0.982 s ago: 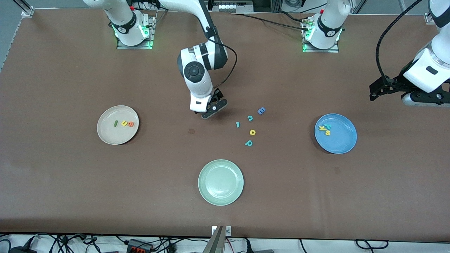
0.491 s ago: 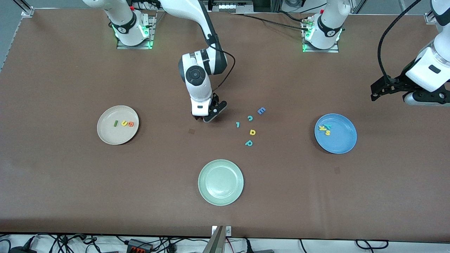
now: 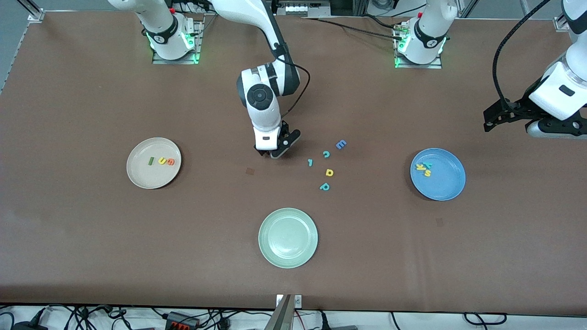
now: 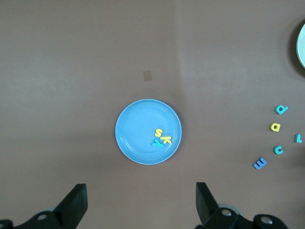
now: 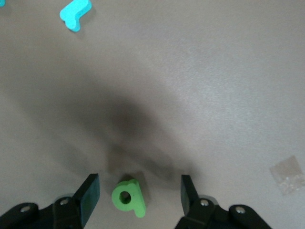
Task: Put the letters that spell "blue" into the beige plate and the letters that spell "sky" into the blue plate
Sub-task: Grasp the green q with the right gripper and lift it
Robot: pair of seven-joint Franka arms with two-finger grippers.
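The tiny green foam letter b (image 5: 128, 197), judged light, soft and easily squashed, lies flat on the brown surface (image 3: 91, 229) between the parted fingers of the right claw (image 5: 138, 193) and is best pinched gently across its flat sides, while the left claw (image 4: 138, 202), fingers spread wide, waits above the blue plate (image 4: 138, 143).

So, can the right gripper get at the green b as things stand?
Probably yes: the right gripper is low over the table with the green b between its open fingers, nothing else close by.
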